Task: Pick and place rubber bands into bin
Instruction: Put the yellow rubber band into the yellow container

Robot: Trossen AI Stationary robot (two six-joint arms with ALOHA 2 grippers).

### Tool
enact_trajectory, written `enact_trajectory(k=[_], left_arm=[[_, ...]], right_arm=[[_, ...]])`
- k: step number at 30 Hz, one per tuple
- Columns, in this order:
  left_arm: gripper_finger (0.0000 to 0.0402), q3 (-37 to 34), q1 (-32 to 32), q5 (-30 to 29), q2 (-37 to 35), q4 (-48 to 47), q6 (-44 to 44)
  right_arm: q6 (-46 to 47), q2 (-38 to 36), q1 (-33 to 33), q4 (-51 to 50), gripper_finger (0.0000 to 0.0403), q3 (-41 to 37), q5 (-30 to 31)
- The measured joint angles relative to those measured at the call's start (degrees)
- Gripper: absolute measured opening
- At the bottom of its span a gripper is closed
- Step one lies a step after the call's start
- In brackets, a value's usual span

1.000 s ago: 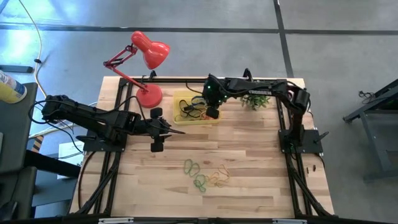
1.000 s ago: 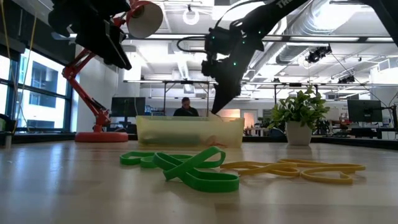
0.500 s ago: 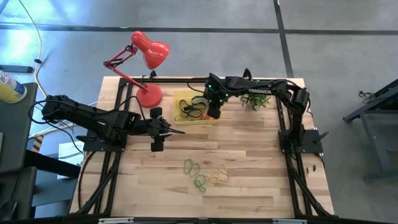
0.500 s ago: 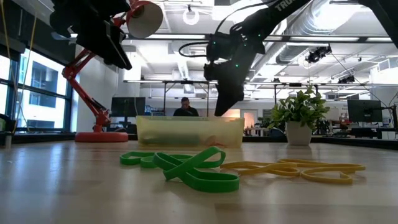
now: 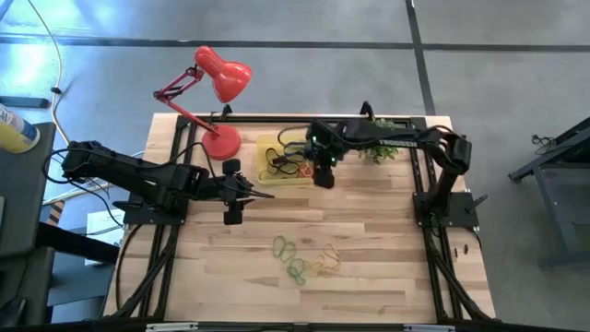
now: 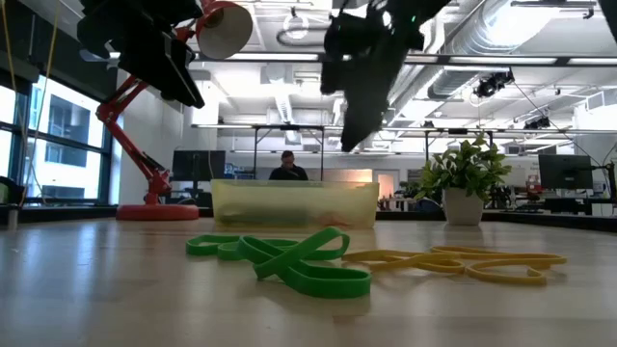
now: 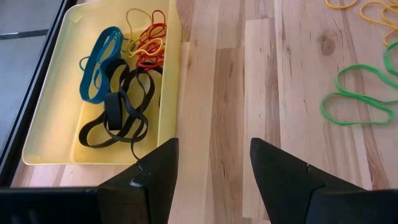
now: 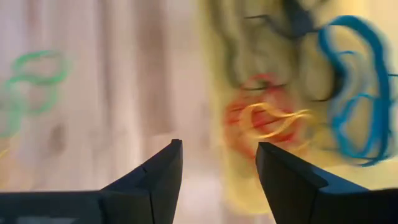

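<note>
The bin [image 5: 265, 146], a shallow yellow tray, sits at the table's far middle and holds black, blue, red and yellow rubber bands [image 7: 118, 99]. More rubber bands, green [image 6: 289, 262] and yellow [image 6: 463, 262], lie loose on the wood toward the near edge [image 5: 300, 258]. My right gripper [image 8: 219, 149] is open with nothing between its fingers and hovers above the bin's right near corner [image 5: 323, 175], clear of its rim in the low view [image 6: 355, 140]. My left gripper [image 7: 214, 146] waits open to the left of the bin [image 5: 247, 192], raised above the table.
A red desk lamp [image 5: 219, 88] stands left of the bin with its round base [image 5: 221, 141] on the table. A small potted plant [image 5: 378, 148] is just right of the bin. Bare wood stretches around the loose bands in the near half.
My right gripper has opened, risen out of the bin and shifted a little toward the table's right and near edges, tipping less steeply. The bands in the bin and on the table lie as before.
</note>
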Motion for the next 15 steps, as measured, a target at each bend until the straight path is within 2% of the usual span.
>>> enact_trajectory(k=[6,15], left_arm=[[0.0188,0.0,0.0,-1.2,0.0,-0.1,0.1],[0.0189,0.0,0.0,-2.0,0.0,-0.1,0.5]], right_arm=[[1.1,-3.0,7.8,-6.9,0.0175,0.0,-0.1],[7.2,-3.3,18.4,-5.6,0.0141,-1.8,1.3]])
